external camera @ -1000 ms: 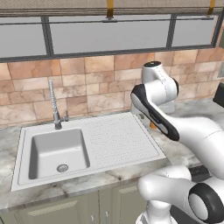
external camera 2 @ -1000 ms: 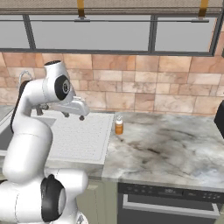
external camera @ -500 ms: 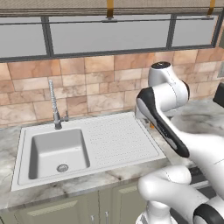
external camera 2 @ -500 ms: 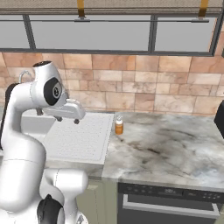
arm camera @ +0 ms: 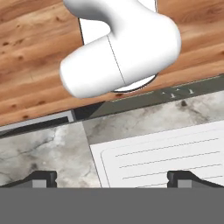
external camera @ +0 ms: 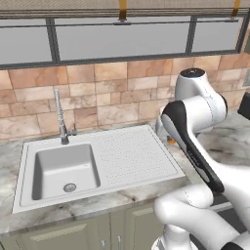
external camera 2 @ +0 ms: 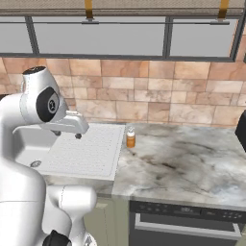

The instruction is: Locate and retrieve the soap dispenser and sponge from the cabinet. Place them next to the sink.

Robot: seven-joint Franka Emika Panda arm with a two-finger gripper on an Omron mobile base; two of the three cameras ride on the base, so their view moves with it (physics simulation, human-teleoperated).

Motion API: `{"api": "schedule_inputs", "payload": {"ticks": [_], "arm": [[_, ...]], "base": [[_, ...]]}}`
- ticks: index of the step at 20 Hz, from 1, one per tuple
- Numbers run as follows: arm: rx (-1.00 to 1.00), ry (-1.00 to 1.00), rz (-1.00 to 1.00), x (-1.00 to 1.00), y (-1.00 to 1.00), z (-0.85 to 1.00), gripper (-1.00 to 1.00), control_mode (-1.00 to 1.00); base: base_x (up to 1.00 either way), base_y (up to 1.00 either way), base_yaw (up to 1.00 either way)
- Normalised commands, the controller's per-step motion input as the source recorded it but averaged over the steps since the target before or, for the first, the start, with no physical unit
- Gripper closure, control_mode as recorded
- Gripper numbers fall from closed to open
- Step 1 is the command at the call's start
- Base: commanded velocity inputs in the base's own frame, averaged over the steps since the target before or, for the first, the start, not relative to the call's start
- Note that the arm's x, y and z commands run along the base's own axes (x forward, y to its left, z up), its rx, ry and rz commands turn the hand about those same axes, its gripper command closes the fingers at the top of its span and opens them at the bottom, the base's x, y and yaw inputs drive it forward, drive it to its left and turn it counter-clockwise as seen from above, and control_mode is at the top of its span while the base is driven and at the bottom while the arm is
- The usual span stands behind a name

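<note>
The soap dispenser (external camera 2: pixel 130 138), a small orange bottle with a white pump, stands upright on the marble counter just right of the drainboard; a sliver of it (external camera: pixel 171 141) peeks out beside my arm. The white sink (external camera: pixel 29 146) has its basin on the left, a ribbed drainboard (external camera: pixel 132 154) and a coil faucet (external camera: pixel 61 117). My gripper (external camera 2: pixel 67 135) hangs open and empty over the drainboard's left part, well left of the bottle. In the hand view the gripper (arm camera: pixel 112 177) looks down past the drainboard's corner (arm camera: pixel 166 157). The sponge and the cabinet are out of view.
Marble counter (external camera 2: pixel 192 163) stretches right of the sink, with a dark appliance (external camera 2: pixel 241 129) at its far right edge. A tiled backsplash and grey framed panels (external camera: pixel 122 41) run behind. An oven front (external camera 2: pixel 182 218) sits under the counter.
My arm has swung, carrying the open gripper left and slightly down, away from the soap dispenser and across the drainboard. The bottle has stayed put.
</note>
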Motion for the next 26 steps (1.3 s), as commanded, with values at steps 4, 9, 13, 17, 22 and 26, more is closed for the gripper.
{"api": "schedule_inputs", "payload": {"ticks": [4,9,13,17,22,26], "arm": [[0.00,0.00,0.00,-0.03,0.02,0.00,-1.00,-1.00],[0.00,0.00,0.00,-0.02,0.01,0.00,-1.00,1.00],[0.00,0.00,0.00,0.00,0.00,0.00,-1.00,1.00],[0.00,0.00,0.00,0.00,0.00,0.00,-1.00,1.00],[0.00,0.00,0.00,0.00,0.00,0.00,-1.00,1.00],[0.00,0.00,0.00,0.00,0.00,0.00,-1.00,1.00]], "base": [[0.00,0.00,0.00],[-0.10,0.13,0.06],[-0.02,0.44,0.28],[0.00,0.59,0.29],[-0.01,0.63,0.36],[-0.05,0.48,0.43]]}}
